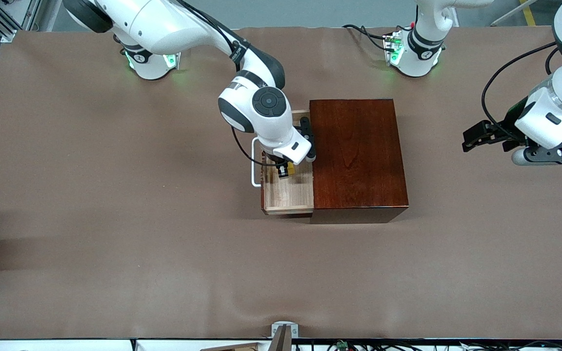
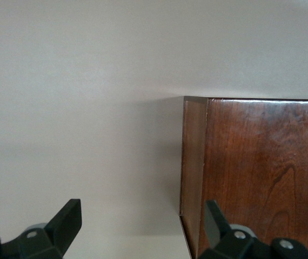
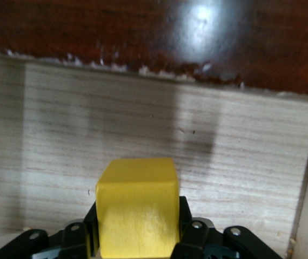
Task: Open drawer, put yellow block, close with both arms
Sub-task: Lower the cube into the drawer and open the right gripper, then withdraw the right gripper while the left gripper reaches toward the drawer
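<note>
The drawer (image 1: 288,196) stands pulled out of the dark mahogany box (image 1: 356,153) toward the right arm's end of the table, its white handle (image 1: 253,165) outermost. My right gripper (image 1: 286,170) reaches down into the pale tray and is opening around the yellow block (image 1: 291,168). In the right wrist view the yellow block (image 3: 138,208) sits between the black fingers (image 3: 193,237), low over the tray floor (image 3: 240,162). My left gripper (image 1: 471,139) waits in the air off the box's closed end, open, with nothing between its fingers (image 2: 67,221).
The box's corner (image 2: 262,172) shows close to the left gripper in the left wrist view. Brown table cover (image 1: 115,219) spreads all round the box. Both arm bases (image 1: 151,61) stand along the table's edge farthest from the front camera.
</note>
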Robot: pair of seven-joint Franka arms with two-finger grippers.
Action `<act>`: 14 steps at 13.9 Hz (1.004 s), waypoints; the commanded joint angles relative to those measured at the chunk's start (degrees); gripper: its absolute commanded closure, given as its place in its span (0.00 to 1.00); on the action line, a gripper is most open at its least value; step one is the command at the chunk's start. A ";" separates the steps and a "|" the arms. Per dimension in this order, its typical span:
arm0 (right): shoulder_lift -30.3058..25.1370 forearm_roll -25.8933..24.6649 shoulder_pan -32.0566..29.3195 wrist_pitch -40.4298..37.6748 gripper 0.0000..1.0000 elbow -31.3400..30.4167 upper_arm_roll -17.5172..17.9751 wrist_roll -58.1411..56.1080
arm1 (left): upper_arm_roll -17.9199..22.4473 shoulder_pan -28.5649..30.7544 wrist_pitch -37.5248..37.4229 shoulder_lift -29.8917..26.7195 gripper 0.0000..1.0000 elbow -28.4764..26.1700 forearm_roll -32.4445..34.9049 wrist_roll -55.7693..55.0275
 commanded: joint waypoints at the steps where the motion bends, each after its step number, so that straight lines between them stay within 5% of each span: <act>1: 0.52 -1.09 0.21 -0.03 0.00 1.65 0.30 -0.58 | -0.23 0.38 0.11 0.28 0.00 0.60 0.20 0.96; 14: -7.65 -0.03 -2.94 -12.49 0.00 4.20 0.56 12.23 | -0.05 0.38 -0.42 0.37 0.00 0.60 0.29 -0.18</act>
